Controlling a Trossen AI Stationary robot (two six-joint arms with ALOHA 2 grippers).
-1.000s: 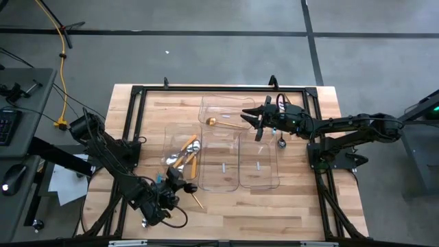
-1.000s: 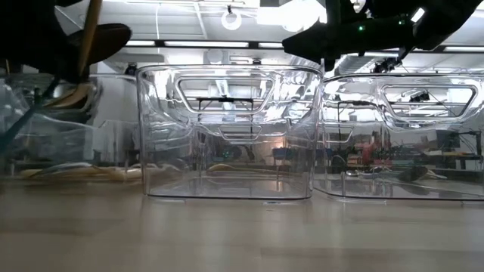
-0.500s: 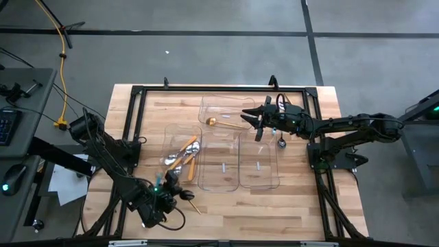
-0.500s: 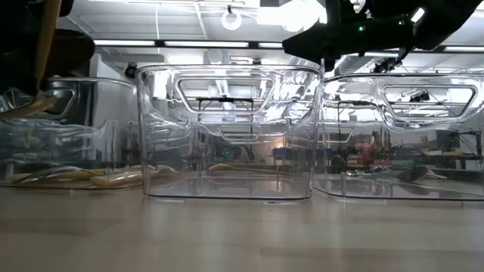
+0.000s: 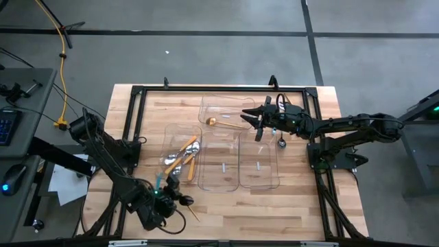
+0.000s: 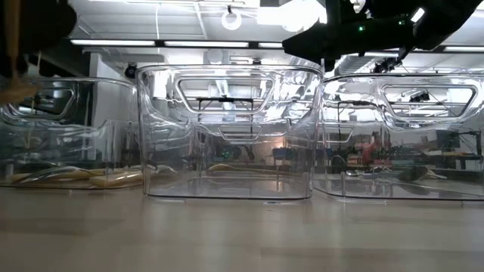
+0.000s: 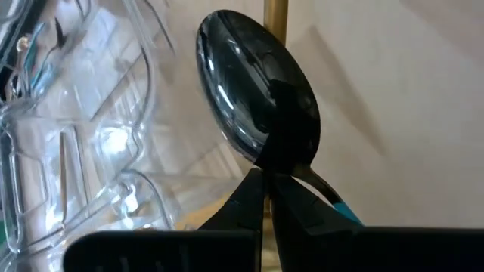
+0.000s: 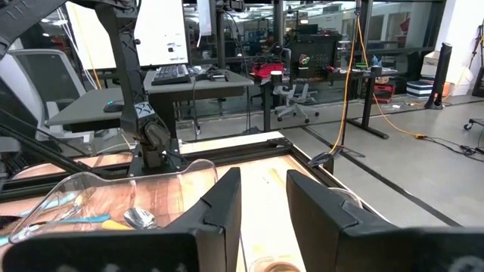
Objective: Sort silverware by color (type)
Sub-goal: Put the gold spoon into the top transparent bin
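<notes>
My left gripper hovers over the near left of the table and is shut on a dark spoon with a teal handle. A gold stick juts out past the spoon's bowl, in line with the fingers. The left clear tray holds gold and orange-handled silverware. A gold spoon lies in the far tray. My right gripper stands open over the far tray's right end with nothing between its fingers. My left gripper pinches the dark spoon at its neck, just behind the bowl, between its two fingertips. The bowl sticks out ahead of the fingers and the teal handle runs back beside them. The spoon is lifted clear. Whether the gold stick is also pinched, I cannot tell.
Two more clear trays stand side by side at the table's middle. A dark utensil lies on the wood right of them. A black frame borders the table. Bare wood lies along the near edge.
My left gripper has carried the dark spoon toward the table's near edge and a little left, turning as it went; in the low view it slid off to the left. The gold stick has gone along with it.
</notes>
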